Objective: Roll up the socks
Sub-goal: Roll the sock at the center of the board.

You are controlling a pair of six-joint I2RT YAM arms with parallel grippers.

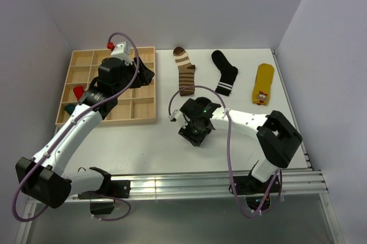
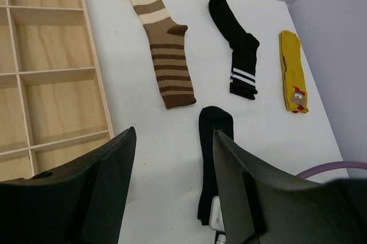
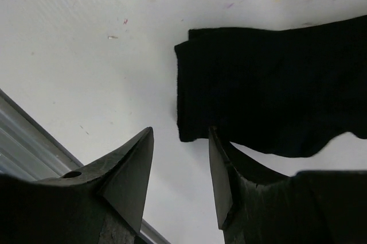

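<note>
At the near edge of the table [image 1: 143,140], both arm bases are bolted side by side. The right arm bends inward toward the table centre, with its gripper pointing down at the surface.

From the right wrist view, the right gripper [image 3: 181,140] has its jaws apart with a modest gap, and bare table shows between them. Nothing is clamped. The plain black sock [image 3: 269,100] lies flat just beyond the fingertips. One corner of its end sits at the mouth of the gap, and the right-hand finger overlaps its lower edge.

Farther out on the left, the left arm reaches over the wooden tray [image 1: 137,120], a divided box at the table's left side. The left gripper [image 2: 174,135] stands partly open and holds nothing.

Along the far part of the table, three socks lie flat and well apart in a row. From left to right they are the brown-and-cream striped sock [image 1: 184,72], the black sock with white cuff stripes [image 1: 225,73] and the yellow sock [image 1: 264,83].
</note>
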